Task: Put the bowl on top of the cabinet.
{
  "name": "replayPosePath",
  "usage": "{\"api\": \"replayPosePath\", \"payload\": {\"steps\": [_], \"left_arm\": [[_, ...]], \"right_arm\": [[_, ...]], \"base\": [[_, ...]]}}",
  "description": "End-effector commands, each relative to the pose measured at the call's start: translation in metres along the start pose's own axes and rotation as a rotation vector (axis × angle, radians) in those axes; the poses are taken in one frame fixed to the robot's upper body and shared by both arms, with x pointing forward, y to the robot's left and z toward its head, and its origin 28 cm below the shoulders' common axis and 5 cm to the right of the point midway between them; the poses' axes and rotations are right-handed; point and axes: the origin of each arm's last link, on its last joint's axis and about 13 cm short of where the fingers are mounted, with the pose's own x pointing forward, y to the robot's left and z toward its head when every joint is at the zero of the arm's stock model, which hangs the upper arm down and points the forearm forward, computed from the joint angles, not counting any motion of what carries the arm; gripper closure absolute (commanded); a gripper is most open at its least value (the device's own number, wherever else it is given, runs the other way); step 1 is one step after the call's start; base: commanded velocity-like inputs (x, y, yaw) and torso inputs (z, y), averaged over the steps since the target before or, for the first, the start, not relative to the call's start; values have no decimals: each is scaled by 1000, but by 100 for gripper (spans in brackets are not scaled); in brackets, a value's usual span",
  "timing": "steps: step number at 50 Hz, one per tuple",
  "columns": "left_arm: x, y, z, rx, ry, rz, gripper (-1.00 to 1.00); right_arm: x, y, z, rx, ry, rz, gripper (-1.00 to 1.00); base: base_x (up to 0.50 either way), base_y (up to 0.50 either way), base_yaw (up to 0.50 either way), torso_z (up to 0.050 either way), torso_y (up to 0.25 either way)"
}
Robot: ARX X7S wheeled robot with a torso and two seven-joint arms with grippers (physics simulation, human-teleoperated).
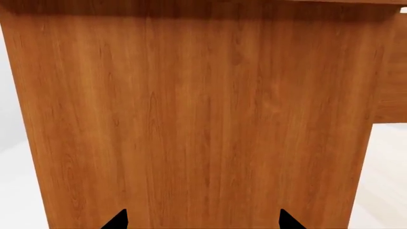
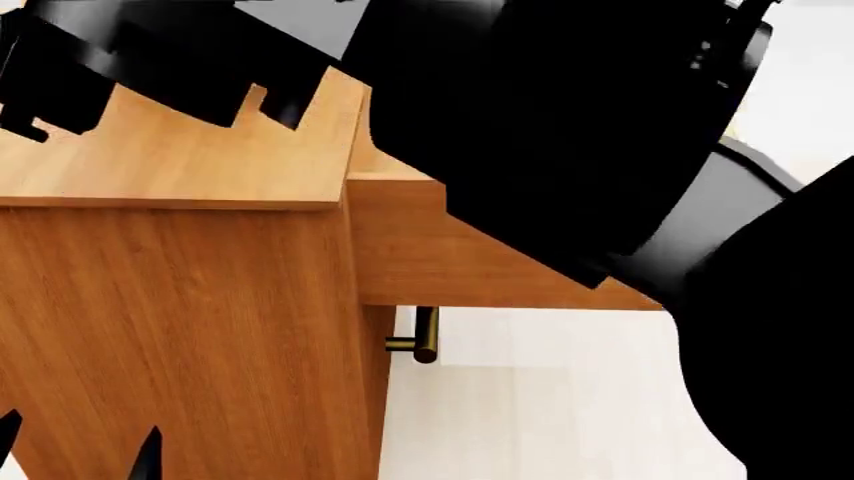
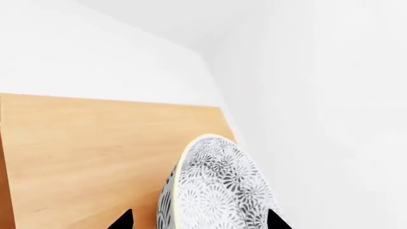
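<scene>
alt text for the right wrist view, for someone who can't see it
A small bowl with a dense grey floral pattern sits tilted on edge between the right gripper's two black fingertips, above the flat orange-brown top of a wooden cabinet. Plain white walls fill the rest of the view.

Bowl (image 3: 216,191) base cut off, prob. gripped

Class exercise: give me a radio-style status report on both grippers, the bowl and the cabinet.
Right gripper shut on bowl, tilted above cabinet top. Left gripper open, empty, facing cabinet side. Nothing seen blocking.
</scene>
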Motion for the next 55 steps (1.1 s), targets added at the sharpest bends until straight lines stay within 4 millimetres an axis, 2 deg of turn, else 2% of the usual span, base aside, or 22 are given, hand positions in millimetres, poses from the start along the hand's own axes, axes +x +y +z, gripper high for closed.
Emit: {"api": "replayPosePath", "payload": {"steps": [1, 3, 6, 11, 13, 15, 17, 18, 19, 20, 21, 23, 24, 25, 27, 29, 35, 45, 55], "left_arm": [[1, 1, -1, 1, 0, 6, -100], [3, 1, -2, 2, 6, 8, -100], [3, 1, -2, 3, 7, 9, -100], [4, 2, -2, 2, 7, 17, -100], [4, 3, -2, 1, 8, 19, -100], [4, 3, -1, -2, 5, 21, -100], [5, 4, -2, -4, 6, 25, -100], [5, 4, -2, -4, 8, 26, -100], [7, 4, -3, -3, 12, 28, -100], [8, 4, -4, -3, 16, 29, -100], [10, 4, -6, 1, 23, 31, -100], [10, 3, -7, 6, 25, 32, -100], [10, 3, -7, 8, 25, 32, -100], [11, 4, -8, 16, 25, 37, -100], [13, 4, -10, 25, 29, 49, -100], [13, 4, -11, 25, 34, 49, -100], [13, 3, -11, 31, 38, 43, -100], [8, 6, -4, 13, 14, 46, -100], [11, 7, -5, 14, 16, 48, -100]], "right_arm": [[-35, -9, 33, -147, 25, -103, -100], [-42, -11, 38, -145, 17, -109, -100], [-40, -13, 35, -157, 43, -121, -100], [-40, -32, 28, -110, 64, -174, -100], [-39, -45, 18, -96, 106, -216, -100], [-42, -57, 3, -60, 144, -273, -100], [-47, -85, -33, -31, 276, -450, -100], [-48, -90, -43, -36, 318, -499, -100], [-54, -101, -69, -49, 359, -563, -100], [-58, -105, -81, 11, 367, -587, -100], [-66, -111, -105, 76, 412, -664, -100], [-77, -113, -132, 147, 416, -731, -100], [-78, -113, -132, 147, 416, -731, -100], [-86, -116, -148, 235, 364, -841, -100], [-93, -119, -159, 301, 408, -954, -100], [-101, -116, -166, 326, 417, -975, -100], [-107, -102, -166, 301, 431, -921, -100], [-110, -95, -169, 299, 447, -899, -100], [-111, -97, -169, 325, 422, -913, -100]], "base": [[0, 0, 0, 0, 0], [0, 0, 0, 0, 0], [0, 0, 0, 0, 0], [0, 0, 0, 0, 0], [0, 0, 0, 0, 0], [0, 0, 0, 0, 0], [0, 0, 0, 0, 0], [0, 0, 0, 0, 0], [0, 0, 0, 0, 0], [0, 0, 0, 0, 0], [0, 0, 0, 0, 0], [0, 0, 0, 0, 0], [0, 0, 0, 0, 0], [0, 0, 0, 0, 0], [0, 0, 0, 0, 0], [0, 0, 0, 0, 0], [0, 0, 0, 0, 0], [0, 0, 0, 0, 0], [0, 0, 0, 0, 0]]}}
